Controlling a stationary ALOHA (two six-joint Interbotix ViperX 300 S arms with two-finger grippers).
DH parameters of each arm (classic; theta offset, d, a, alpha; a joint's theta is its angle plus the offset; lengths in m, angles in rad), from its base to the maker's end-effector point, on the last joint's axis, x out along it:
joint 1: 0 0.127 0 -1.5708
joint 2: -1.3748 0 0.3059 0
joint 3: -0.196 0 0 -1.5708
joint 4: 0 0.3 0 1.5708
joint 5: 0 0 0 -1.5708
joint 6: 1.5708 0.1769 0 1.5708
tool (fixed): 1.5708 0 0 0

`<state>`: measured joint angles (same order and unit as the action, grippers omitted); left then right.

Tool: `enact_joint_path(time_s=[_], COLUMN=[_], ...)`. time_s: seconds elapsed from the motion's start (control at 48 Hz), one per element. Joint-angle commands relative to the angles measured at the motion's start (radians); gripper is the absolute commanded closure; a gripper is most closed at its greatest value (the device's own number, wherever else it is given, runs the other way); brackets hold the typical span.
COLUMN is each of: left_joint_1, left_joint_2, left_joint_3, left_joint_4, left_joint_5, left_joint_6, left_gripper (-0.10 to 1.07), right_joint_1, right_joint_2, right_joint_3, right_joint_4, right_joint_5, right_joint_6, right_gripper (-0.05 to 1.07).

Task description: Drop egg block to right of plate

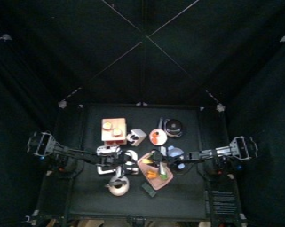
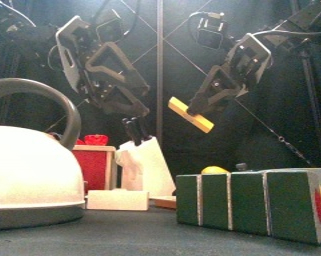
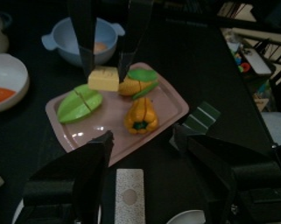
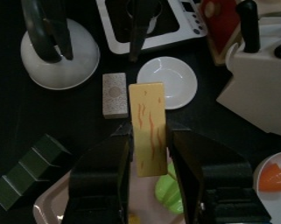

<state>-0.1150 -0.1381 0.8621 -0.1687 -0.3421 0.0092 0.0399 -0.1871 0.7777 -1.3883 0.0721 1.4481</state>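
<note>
My right gripper (image 4: 147,144) is shut on the egg block (image 4: 147,125), a flat yellow slab with orange streaks. In the front view the gripper (image 2: 210,95) holds the block (image 2: 190,114) tilted, high above the table. In the left wrist view the block (image 3: 104,80) hangs over the far edge of the pink plate (image 3: 98,131), which holds a green leaf, a yellow pepper and other play food. My left gripper (image 3: 149,188) is open and empty, hovering beside the plate.
A white kettle (image 2: 23,170), red box (image 2: 93,162), knife block (image 2: 143,160) and green striped blocks (image 2: 250,200) stand on the table. A white saucer (image 4: 170,70), a white block (image 4: 115,94), a blue bowl (image 3: 78,39) and a white bowl (image 3: 4,79) lie near the plate.
</note>
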Motion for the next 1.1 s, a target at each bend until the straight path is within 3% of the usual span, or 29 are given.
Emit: enact_joint_path(time_s=[0.0, 0.229, 0.396, 0.521, 0.771, 0.938, 1.083], left_joint_1=[0.006, 0.051, 0.097, 0.14, 0.224, 0.233, 0.225], left_joint_2=[-0.058, -0.215, -0.368, -0.466, -0.615, -0.627, -0.62], left_joint_3=[0.021, 0.153, 0.183, 0.219, 0.322, 0.342, 0.344], left_joint_4=[0.025, 0.038, 0.035, 0.063, 0.092, 0.094, 0.092], left_joint_5=[-0.057, -0.167, -0.179, -0.179, -0.181, -0.178, -0.169], left_joint_6=[0.003, -0.003, 0.005, 0.005, 0.003, 0.002, -0.002], left_gripper=[0.07, 0.07, 0.07, 0.07, 0.07, 0.07, 0.07], right_joint_1=[0.005, 0.087, 0.146, 0.183, 0.305, 0.367, 0.379], right_joint_2=[-0.021, -0.066, -0.097, -0.101, -0.049, 0.009, 0.006], right_joint_3=[-0.026, -0.012, -0.034, -0.083, -0.163, -0.17, -0.138], right_joint_4=[0.071, 0.483, 0.738, 0.867, 1.034, 1.12, 1.14], right_joint_5=[0.017, 0.169, 0.382, 0.543, 0.756, 0.853, 0.992], right_joint_6=[0.0, -0.012, -0.009, 0.002, 0.009, 0.112, 0.17], right_gripper=[0.43, 0.43, 0.43, 0.43, 0.42, 0.41, 0.41])
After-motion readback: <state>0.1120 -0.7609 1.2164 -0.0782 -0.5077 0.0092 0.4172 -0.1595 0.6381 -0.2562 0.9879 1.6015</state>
